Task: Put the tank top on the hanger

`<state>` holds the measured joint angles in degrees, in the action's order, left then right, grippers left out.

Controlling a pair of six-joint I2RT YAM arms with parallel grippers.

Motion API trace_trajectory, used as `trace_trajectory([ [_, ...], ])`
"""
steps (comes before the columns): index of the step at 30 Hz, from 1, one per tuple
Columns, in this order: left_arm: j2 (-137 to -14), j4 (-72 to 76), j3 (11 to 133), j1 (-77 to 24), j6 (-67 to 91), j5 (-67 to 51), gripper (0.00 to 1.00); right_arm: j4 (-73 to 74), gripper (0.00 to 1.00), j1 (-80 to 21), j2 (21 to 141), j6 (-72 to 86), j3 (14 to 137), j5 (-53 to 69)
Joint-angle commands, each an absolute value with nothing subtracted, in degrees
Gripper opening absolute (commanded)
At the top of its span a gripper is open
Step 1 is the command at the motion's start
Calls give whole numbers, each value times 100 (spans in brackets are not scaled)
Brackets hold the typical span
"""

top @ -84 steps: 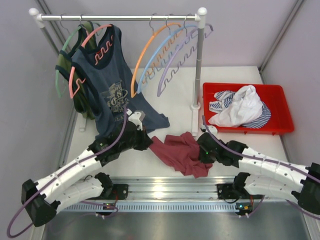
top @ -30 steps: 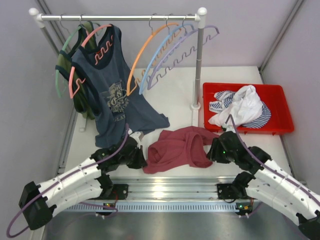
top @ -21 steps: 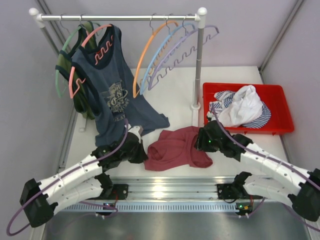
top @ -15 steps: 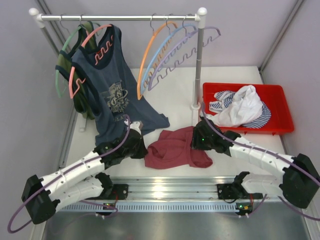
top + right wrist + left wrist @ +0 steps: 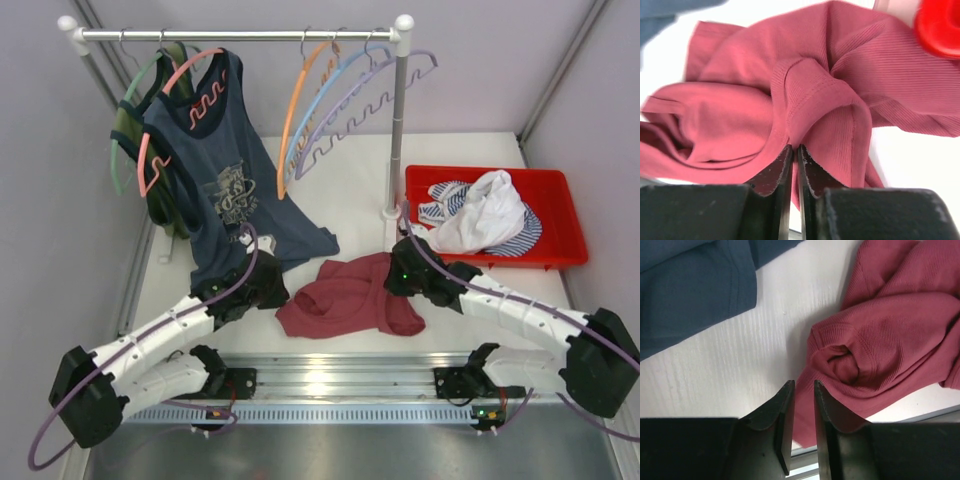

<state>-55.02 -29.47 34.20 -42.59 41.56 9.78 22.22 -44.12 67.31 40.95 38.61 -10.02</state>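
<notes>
The maroon tank top (image 5: 350, 295) lies crumpled on the white table between my arms. It also shows in the left wrist view (image 5: 880, 340) and the right wrist view (image 5: 740, 120). My right gripper (image 5: 402, 275) (image 5: 794, 147) is shut on a raised fold at the top's upper right edge. My left gripper (image 5: 268, 287) (image 5: 803, 385) is at the top's left edge, above the table. Its jaws stand a narrow gap apart with nothing between them. The orange hanger (image 5: 286, 125) hangs empty on the rail, behind the top.
A navy printed tank top (image 5: 225, 180) hangs on a salmon hanger at the rail's left and drapes onto the table (image 5: 330, 200). Light blue and lilac hangers (image 5: 345, 95) hang beside the orange one. The rack post (image 5: 397, 130) stands beside a red tray (image 5: 560, 200) of white and striped clothes.
The tank top has been pulled leftward and spread out. My right gripper moved up onto its upper right edge. My left gripper moved down and left. The hangers have swung.
</notes>
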Motion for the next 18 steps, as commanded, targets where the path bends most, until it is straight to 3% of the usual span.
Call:
trace_trajectory([
  [1, -5589, -2461, 3358, -4061, 4078, 835, 29, 2434, 8, -4456, 6031, 4096, 3780, -1222],
  [9, -5652, -2364, 3401, -3973, 4061, 721, 36, 2953, 7, -4403, 5089, 4245, 3156, -1336],
  [18, -4949, -3074, 4068, -3973, 3911, 1019, 46, 2874, 12, -4236, 5423, 3990, 3058, -1336],
])
